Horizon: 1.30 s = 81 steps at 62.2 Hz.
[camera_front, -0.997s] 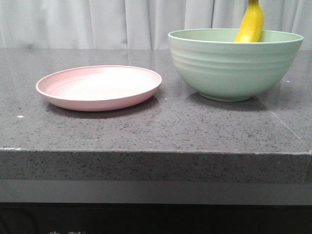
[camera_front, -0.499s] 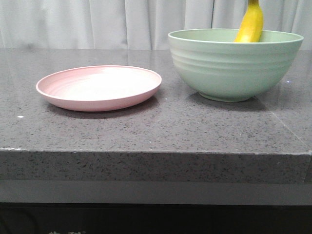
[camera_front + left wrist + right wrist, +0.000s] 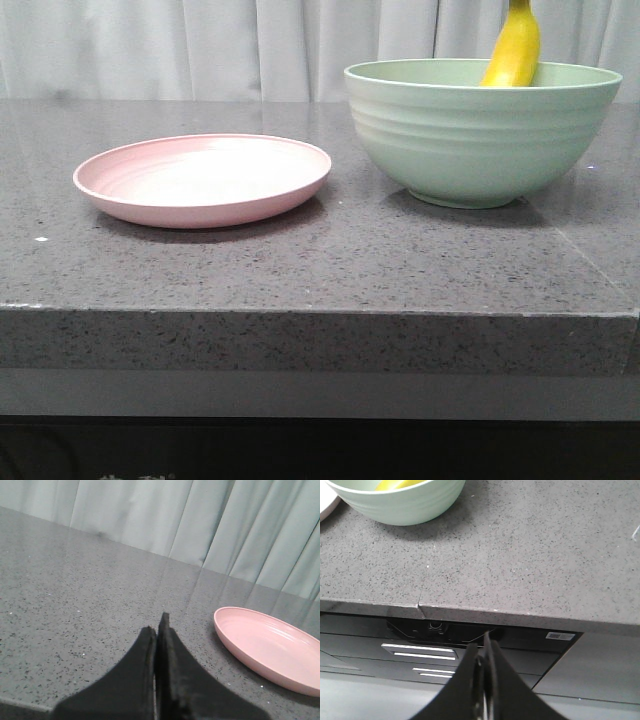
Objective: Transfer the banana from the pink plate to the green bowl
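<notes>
The banana (image 3: 514,48) leans inside the green bowl (image 3: 480,135); both grippers, left gripper (image 3: 156,630) and right gripper (image 3: 485,647), pressed together.

open counter (image 3: 340,260) between pink plate (image 3: 202,180), green bowl (image 3: 480,130)

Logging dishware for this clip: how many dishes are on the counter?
2. The pink plate lies empty on the left of the counter; the green bowl stands apart to its right, with the banana leaning inside. No others show, though the views don't cover the whole counter.
</notes>
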Motion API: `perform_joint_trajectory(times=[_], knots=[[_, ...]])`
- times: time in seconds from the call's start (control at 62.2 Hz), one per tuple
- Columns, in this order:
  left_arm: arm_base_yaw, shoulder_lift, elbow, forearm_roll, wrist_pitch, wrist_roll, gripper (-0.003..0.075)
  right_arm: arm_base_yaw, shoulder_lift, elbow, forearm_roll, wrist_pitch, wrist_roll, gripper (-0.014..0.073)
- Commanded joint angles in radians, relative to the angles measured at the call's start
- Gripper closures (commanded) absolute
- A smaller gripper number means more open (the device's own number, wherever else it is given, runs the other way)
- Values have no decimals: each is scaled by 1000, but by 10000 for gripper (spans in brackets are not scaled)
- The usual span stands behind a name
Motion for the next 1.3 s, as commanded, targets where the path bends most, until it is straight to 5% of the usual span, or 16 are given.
perform_joint_trajectory(times=[0.0,0.161,1.158,1.287], knots=[[2,-22,5,29,-89,4,738,-4,15,-20,3,-57,-1,662],[2,-22,5,-77,-93,200,738,-4,15,-20,3,-57,-1,662],[2,-22,5,-73,-94,202,738,-4,15,-20,1,-57,-2,662],[2,-22,5,-73,-94,202,738,-4,15,5,-22,-156,-2,662]])
